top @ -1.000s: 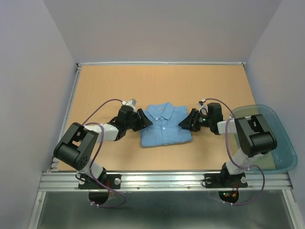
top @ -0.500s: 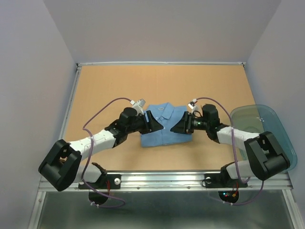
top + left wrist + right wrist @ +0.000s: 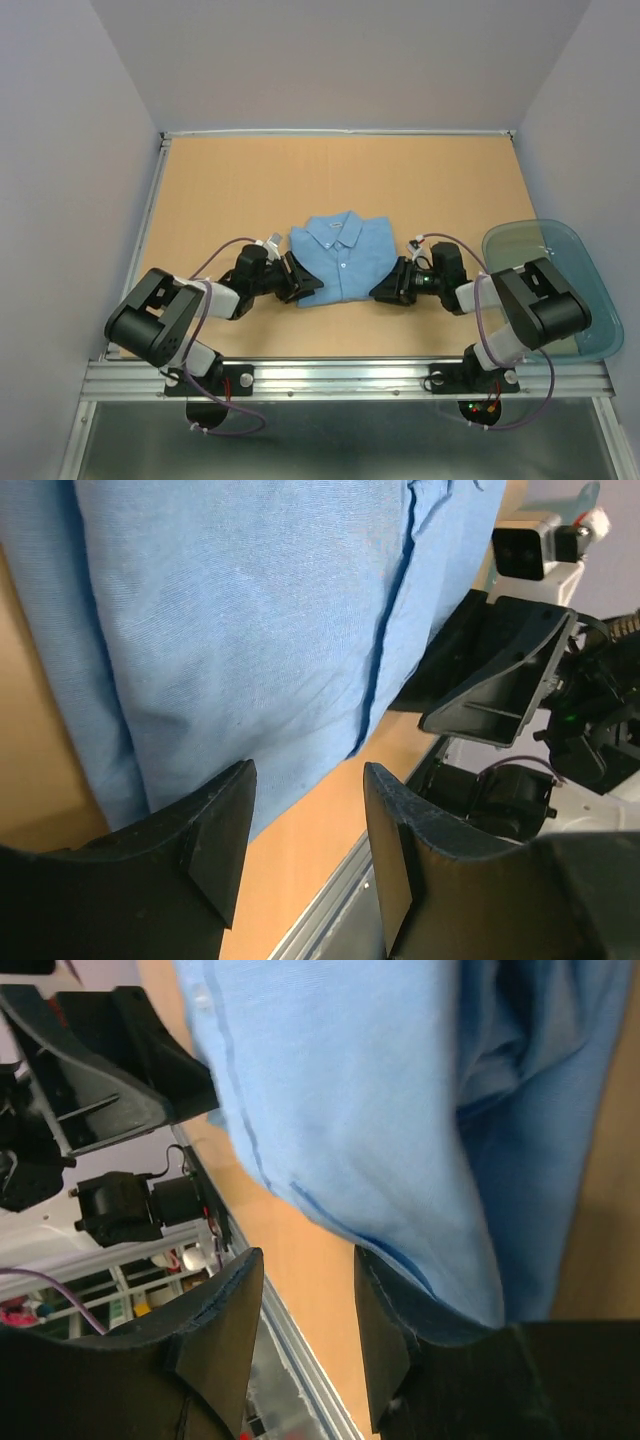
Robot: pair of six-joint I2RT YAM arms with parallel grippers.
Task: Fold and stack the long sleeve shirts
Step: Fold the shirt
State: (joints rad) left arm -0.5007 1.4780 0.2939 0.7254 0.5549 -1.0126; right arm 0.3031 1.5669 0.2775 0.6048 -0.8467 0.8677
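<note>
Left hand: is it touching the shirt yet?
Cannot tell. Left wrist view: the shirt corner disappears behind one finger of the open left hand; no gap shows, but it could be hovering above the cloth.

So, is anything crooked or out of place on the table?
Slightly. The folded light blue collared cloth shirt lies askew, its button line tilted against the edges of the tan table. The open left end effector and right end effector flank its near corners. The translucent teal plastic tub juts past the table's right edge.
</note>
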